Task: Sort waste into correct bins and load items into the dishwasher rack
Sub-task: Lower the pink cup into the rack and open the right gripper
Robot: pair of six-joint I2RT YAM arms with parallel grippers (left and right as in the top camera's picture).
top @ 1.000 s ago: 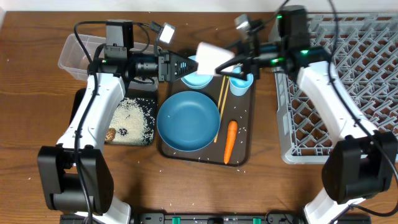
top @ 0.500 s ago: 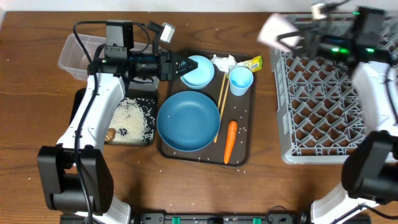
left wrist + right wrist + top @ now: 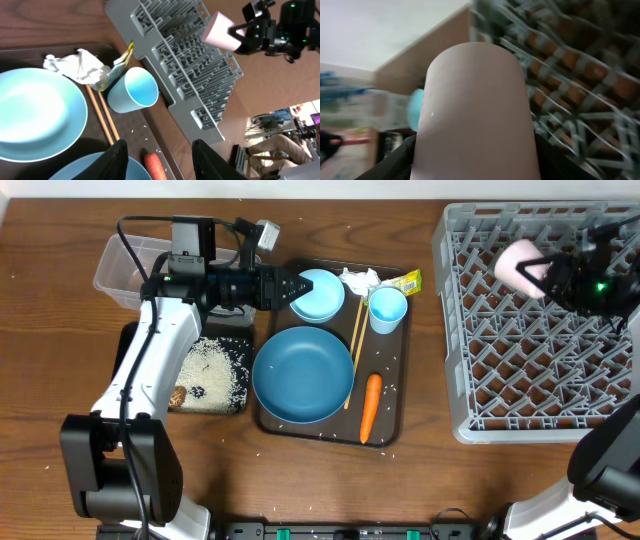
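Rack (image 3: 520,370) beneath outstretched right end effector (image 3: 545,273)

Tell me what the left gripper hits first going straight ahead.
Hard to say: it should pass above the small light-blue bowl, just beyond the left gripper seen from overhead; exact height is unclear, so I can't tell whether it would also pass above the light-blue cup.

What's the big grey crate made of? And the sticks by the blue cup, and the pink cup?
Crate: looks like matte grey moulded plastic, a thin, even lattice.
Sticks: likely bare pale wood or bamboo, thin and dull.
Pink cup: smooth with a soft sheen, probably plastic; ceramic is possible.
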